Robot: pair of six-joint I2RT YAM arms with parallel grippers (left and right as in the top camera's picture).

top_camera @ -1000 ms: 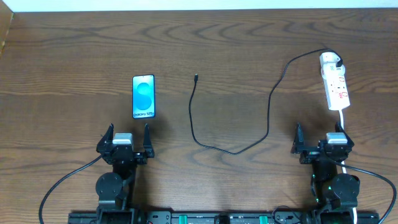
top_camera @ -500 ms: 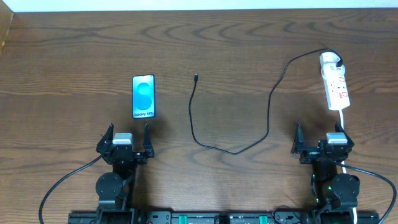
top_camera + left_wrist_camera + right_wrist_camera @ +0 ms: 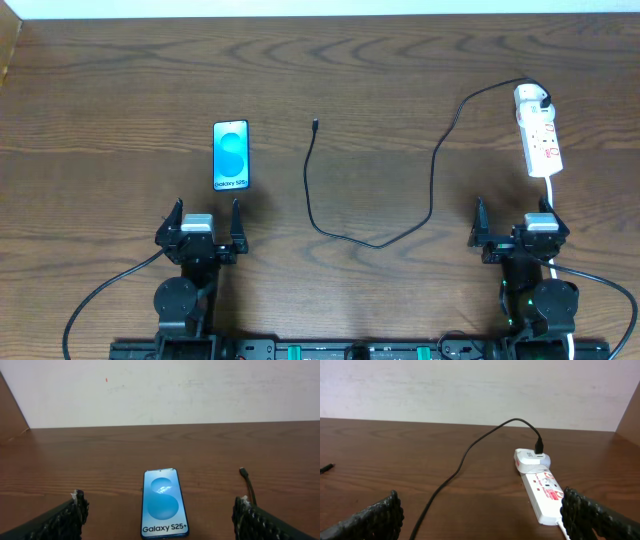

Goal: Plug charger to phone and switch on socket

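Note:
The phone (image 3: 230, 155) lies face up on the table, blue screen lit, just ahead of my left gripper (image 3: 207, 217); it also shows in the left wrist view (image 3: 163, 503). The black charger cable (image 3: 372, 238) curves across the middle. Its small connector (image 3: 315, 125) lies free right of the phone, also in the left wrist view (image 3: 243, 472). Its white plug (image 3: 530, 97) sits in the far end of the white socket strip (image 3: 541, 143), seen in the right wrist view (image 3: 544, 490). My right gripper (image 3: 512, 218) is open, just short of the strip. Both grippers are empty.
The strip's thick white cord (image 3: 552, 193) runs back past the right gripper. A white wall (image 3: 165, 390) stands behind the table's far edge. A wooden side panel (image 3: 8, 45) rises at the far left.

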